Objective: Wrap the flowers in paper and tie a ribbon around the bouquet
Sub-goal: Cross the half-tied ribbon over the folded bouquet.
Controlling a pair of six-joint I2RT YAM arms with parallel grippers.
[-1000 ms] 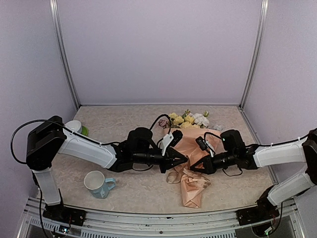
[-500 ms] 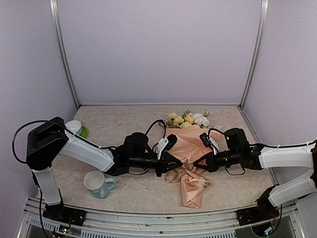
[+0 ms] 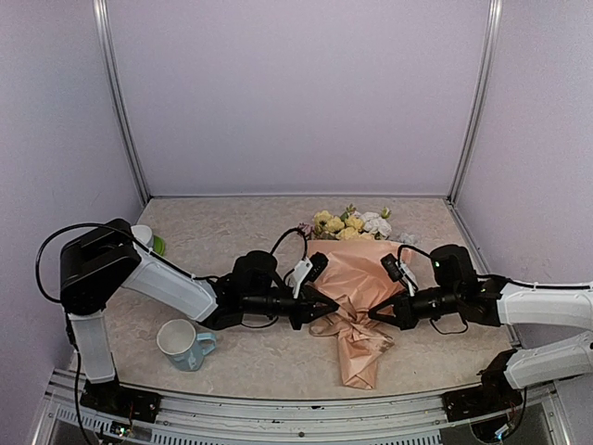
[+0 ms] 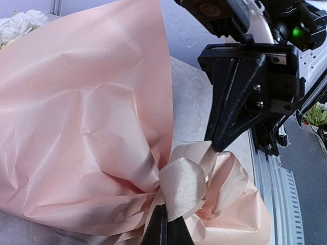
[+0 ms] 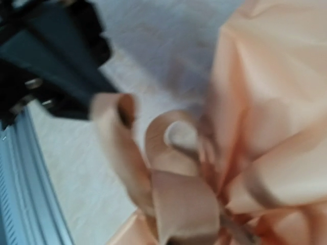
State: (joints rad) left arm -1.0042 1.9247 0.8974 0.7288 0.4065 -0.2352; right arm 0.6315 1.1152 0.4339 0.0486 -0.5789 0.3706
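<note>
The table [image 3: 232,218] is pale and marbled; on it, right of centre, lies the bouquet [image 3: 345,243], head toward the far wall, tail toward the near edge; the paper [image 3: 361,273] is a creased peach-pink sheet, a cone narrowing to a pinched waist, then flaring into a crumpled tail; the flowers [image 3: 352,222] show yellow and white beyond its far rim; a pale blue mug [image 3: 182,343] stands well to the left; the left gripper [image 3: 326,311] and right gripper [image 3: 375,316] meet the waist from either side, each with jaws closed on a strand; the ribbon [image 4: 181,184], glossy tan satin, loops round that waist.
</note>
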